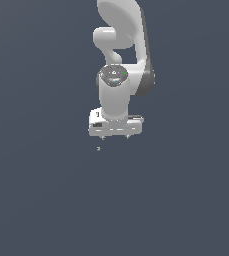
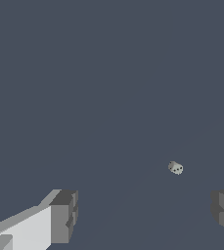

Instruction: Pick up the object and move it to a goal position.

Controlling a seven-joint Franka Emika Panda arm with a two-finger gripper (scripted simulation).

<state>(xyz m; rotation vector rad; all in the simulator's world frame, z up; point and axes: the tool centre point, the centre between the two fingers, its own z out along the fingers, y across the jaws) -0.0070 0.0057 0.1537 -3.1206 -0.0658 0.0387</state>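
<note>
The object (image 1: 98,148) is a tiny pale grey speck on the dark floor, a little below my gripper and toward the exterior view's left. In the wrist view the object (image 2: 175,168) looks like a small pale lump with dark dots, lying ahead of the fingers and nearer one of them. My white gripper (image 1: 115,136) hangs from the arm with its fingers spread wide and nothing between them. Both grey fingertips (image 2: 64,215) show at the edge of the wrist view, far apart, and the gripper (image 2: 145,212) is open.
The white arm (image 1: 121,45) rises behind the gripper toward the top of the exterior view. A plain dark grey surface (image 1: 186,200) fills the surroundings in both views.
</note>
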